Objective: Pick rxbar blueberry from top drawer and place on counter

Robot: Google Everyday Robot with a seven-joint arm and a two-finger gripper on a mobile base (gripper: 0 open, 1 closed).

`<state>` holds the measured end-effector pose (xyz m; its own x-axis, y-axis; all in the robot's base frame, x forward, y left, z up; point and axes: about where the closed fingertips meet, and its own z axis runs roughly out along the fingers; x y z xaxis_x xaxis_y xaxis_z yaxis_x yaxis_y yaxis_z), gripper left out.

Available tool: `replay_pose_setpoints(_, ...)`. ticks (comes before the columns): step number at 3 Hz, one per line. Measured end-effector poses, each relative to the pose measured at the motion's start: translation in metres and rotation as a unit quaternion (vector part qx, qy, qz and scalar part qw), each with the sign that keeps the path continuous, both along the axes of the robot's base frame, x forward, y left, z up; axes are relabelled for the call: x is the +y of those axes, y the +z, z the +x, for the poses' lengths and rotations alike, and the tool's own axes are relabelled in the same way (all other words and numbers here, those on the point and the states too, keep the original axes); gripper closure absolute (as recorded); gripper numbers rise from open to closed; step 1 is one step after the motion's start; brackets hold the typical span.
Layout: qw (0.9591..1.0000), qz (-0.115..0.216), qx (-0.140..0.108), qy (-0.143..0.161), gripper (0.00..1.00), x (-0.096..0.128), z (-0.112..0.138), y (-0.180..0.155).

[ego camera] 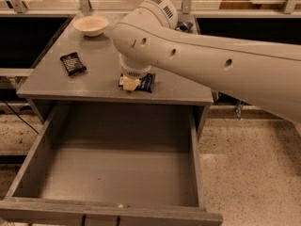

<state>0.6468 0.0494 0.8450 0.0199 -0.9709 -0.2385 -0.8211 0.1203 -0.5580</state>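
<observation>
The grey bench [96,86] carries a white bowl [91,25] at its back left; a black wrapped bar [72,63] lies near the left edge; the rxbar blueberry [145,82] lies near the front edge, the claw [130,83] at its left end; a blue snack bag [184,26] shows at the back right.
</observation>
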Motion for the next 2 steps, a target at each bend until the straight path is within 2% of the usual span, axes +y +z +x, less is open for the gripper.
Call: replay_pose_setpoints(2, 1.0000, 0.000, 0.000, 0.000, 0.36, 0.0000, 0.0000, 0.0000)
